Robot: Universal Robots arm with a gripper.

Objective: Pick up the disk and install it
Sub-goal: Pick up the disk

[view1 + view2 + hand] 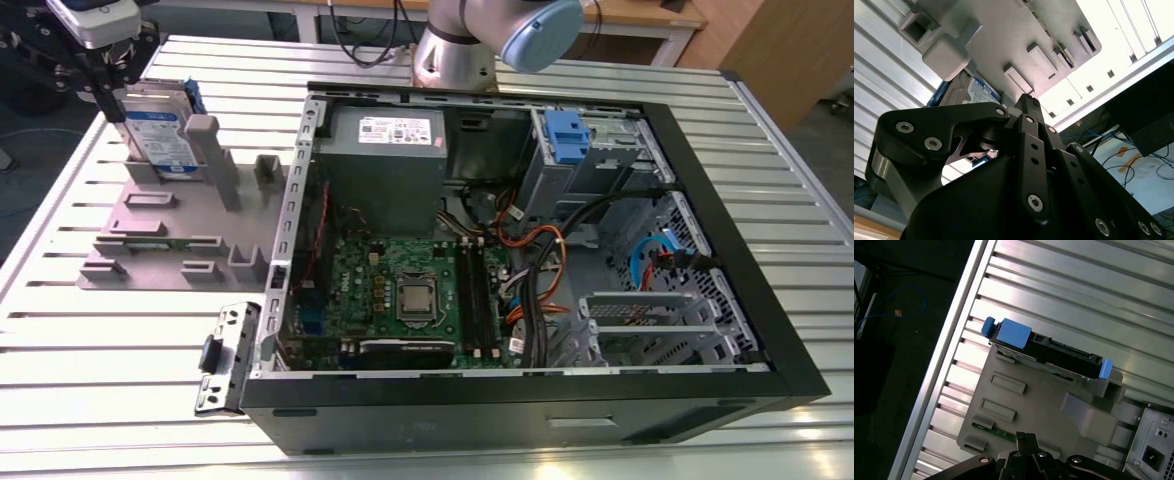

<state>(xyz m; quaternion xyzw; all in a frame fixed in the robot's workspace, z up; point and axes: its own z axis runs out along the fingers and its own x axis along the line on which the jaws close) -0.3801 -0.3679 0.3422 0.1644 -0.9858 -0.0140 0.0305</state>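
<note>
Slatted aluminium bench (107,340) carried, nearest in the exterior view, an open black computer case (534,385) lying on its side. A small grey metal bracket (224,358) jutted out from the case's near corner, on the exterior view's left. Inside the case, the green motherboard (400,290) occupied the near half. Behind it sat the grey power supply (387,150), and a drive cage with a blue latch (567,135) stood toward the exterior view's right.

Beside the case, on the exterior view's left, rested a grey moulded fixture (160,215). The disk (158,135) stood upright on edge in a slot at the fixture's far end, outside the case, with its white-and-blue label showing. In the first wrist view it appeared edge-on (1046,352), with a blue bracket tab at each end.

The claw (1026,440) hung above the fixture with its fingertips pressed together, gripping nothing. In the first wrist view its tips lay apart from the disk. In the exterior view it hovered close to the disk's upper edge (110,90). Farthest back, the arm's base (461,45) rose from the bench behind the case.
</note>
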